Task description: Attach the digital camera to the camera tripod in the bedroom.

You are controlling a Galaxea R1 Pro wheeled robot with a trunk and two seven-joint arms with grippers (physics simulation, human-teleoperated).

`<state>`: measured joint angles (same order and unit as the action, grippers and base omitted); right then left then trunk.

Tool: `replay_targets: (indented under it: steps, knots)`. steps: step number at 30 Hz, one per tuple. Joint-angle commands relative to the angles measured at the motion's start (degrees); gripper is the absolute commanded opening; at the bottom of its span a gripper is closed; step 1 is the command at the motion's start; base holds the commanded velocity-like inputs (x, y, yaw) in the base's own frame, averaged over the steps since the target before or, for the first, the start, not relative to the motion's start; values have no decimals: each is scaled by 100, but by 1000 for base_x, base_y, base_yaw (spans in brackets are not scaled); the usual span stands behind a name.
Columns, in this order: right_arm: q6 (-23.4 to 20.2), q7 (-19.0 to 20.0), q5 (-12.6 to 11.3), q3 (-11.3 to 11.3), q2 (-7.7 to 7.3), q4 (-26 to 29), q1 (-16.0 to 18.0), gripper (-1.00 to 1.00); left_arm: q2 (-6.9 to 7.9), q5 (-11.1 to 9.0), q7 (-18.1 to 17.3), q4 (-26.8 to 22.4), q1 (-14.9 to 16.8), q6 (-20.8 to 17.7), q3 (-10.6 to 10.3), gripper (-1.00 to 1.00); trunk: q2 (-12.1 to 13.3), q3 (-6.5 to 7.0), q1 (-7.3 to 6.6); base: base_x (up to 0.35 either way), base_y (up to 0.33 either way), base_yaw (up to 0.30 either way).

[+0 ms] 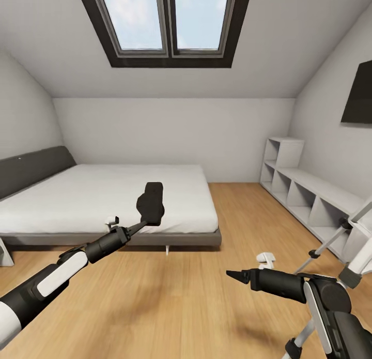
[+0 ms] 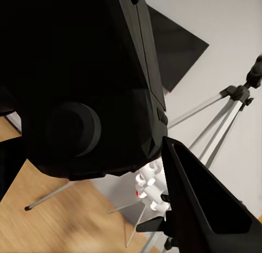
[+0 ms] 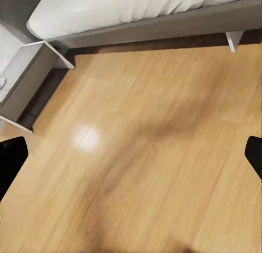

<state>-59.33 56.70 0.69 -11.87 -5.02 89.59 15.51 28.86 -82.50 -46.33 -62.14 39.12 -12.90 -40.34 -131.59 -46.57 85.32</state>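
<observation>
Looking across the bedroom [image 1: 206, 126] w/ the head cam: white walls, skylight [image 1: 168, 20] at top centre, bed [image 1: 103, 198] filling left-centre of the frame, low white shelf unit [image 1: 305, 188] along the right wall, dark TV [image 1: 359, 92] upper right. Light wood floor [image 1: 170, 292] takes the lower half, wide open betw. bed and shelf, so plenty of room to swing both arms.

Camera tripod [image 1: 330, 245] sits at the lower right edge of the frame, partly cut off; silver legs splay out, so I judge a leg easy to kick or tip w/ the right arm that close. Looks tall and prob. light; push down gently, not sideways.

Digital camera [image 1: 151, 204] is up in the air, centre-left of the frame in front of the bed, pinched by the left tool [image 1: 146, 222] from below. In the left wrist view the camera body [image 2: 82, 83] is large and dark, one finger [image 2: 207, 209] beside it. Rigid, matte, small, prob. light but fragile at the lens; grip the flat body sides, keep off the barrel.

Right tool [image 1: 233, 275] hangs low centre-right, holding nothing; right wrist view shows its tips [image 3: 12, 165] wide apart over bare floor.
</observation>
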Motion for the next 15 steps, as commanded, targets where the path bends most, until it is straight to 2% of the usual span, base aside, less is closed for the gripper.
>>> replay_targets:
  steps: [1,5,6,9,15]
  knots:
    - [-39,25,11,-6,1,1,5,100,5,-54,-17,0,8,-37,-18,-100,39,12,-24,0,0,0]
    - [-36,25,11,-8,1,-1,5,100,5,-93,-12,2,8,-37,-17,-100,199,84,-112,0,0,0]
    - [-35,25,11,-8,1,-2,5,100,5,-197,-9,30,8,-37,-17,-100,239,102,-133,0,0,0]
    - [-37,40,9,-7,1,-3,5,100,3,-272,-8,128,8,-42,-17,-100,359,156,-199,0,0,0]
    - [-42,69,-3,4,3,-3,5,100,-22,-323,-8,425,8,-209,-7,-100,600,263,-331,0,0,0]
